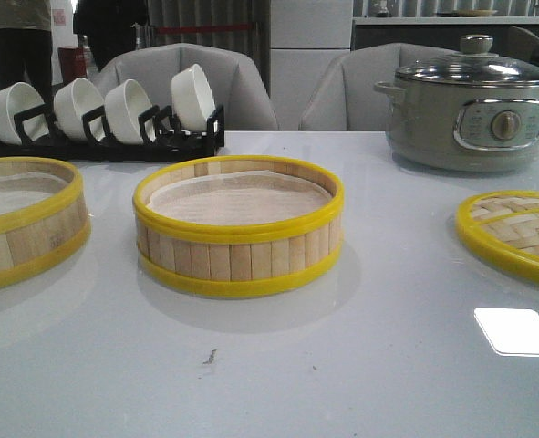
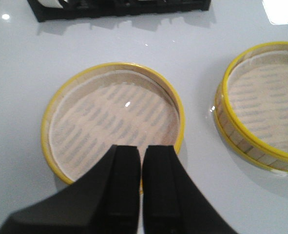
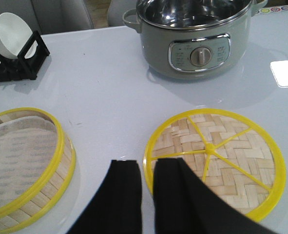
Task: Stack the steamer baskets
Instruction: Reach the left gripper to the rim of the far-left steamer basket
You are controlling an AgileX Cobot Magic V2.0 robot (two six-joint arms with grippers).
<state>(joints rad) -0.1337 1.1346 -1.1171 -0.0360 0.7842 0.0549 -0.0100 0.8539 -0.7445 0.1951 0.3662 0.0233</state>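
Since both baskets sit apart on the worktop (image 1: 278, 383), no stacking is done yet, and the whole lift and placement is left, by the look of it. One basket (image 1: 239, 228) stands at the centre of the front view; the other basket (image 1: 18, 219) sits at the left edge of that frame, partly cut off, with a clear strip of worktop between them. Both are upright, paper lining showing, nothing inside.

The left claw (image 2: 140, 195) hangs over the near rim of one basket in the lower middle of its wrist view, fingers almost together with only a thin slit between, holding nothing. The right claw (image 3: 148, 195) hovers at the bottom of its wrist view, beside the near edge of the lid (image 3: 214, 161), its fingers slightly parted and likewise gripping nothing. Neither claw appears in the front view.

For room: about the lower third of the front frame is bare worktop except for small dark specks and a bright white patch at right. Behind the baskets, at upper left, a black rack (image 1: 100, 137) of white bowls stands near the left basket's far side, so a lift there probably should not swing backward. The pot (image 1: 470, 114) at upper right is well apart from both baskets. The lid at the right edge leaves an open lane between itself and the centre basket.
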